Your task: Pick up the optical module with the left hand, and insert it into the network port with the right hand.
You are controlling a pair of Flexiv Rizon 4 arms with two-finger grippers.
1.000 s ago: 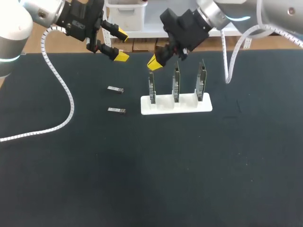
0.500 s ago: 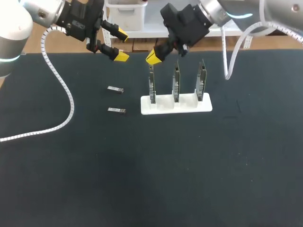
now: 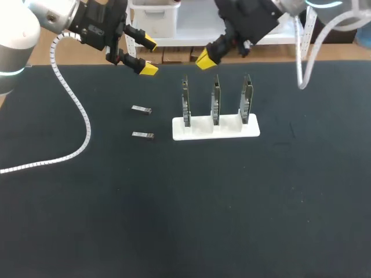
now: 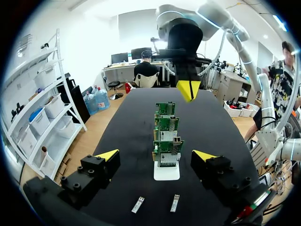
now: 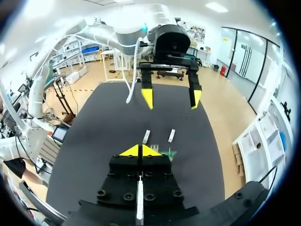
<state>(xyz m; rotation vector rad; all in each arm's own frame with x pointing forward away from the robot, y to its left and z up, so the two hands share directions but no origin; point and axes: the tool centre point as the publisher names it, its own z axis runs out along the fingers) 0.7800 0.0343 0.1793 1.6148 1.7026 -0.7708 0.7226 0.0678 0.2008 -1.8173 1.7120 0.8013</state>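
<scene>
Two small silver optical modules (image 3: 141, 109) (image 3: 142, 135) lie on the black table left of a white stand (image 3: 232, 128). The stand holds three upright green network cards (image 3: 215, 101). My left gripper (image 3: 149, 55) hangs open and empty above the table's far left, beyond the modules. My right gripper (image 3: 206, 59) is shut on nothing, above the far edge behind the cards. In the left wrist view the left gripper (image 4: 156, 155) looks along the row of cards (image 4: 168, 150), with the modules (image 4: 138, 205) (image 4: 174, 203) under it. In the right wrist view the shut gripper (image 5: 139, 150) faces the modules (image 5: 146, 136) (image 5: 171, 135).
A white corrugated cable (image 3: 72, 98) from my left arm trails across the left of the black table (image 3: 185, 220). Another white cable (image 3: 301, 58) hangs from my right arm over the far right side.
My right gripper has lifted and swung back to the right, away from the leftmost card toward the far edge. The left arm and the modules have not moved.
</scene>
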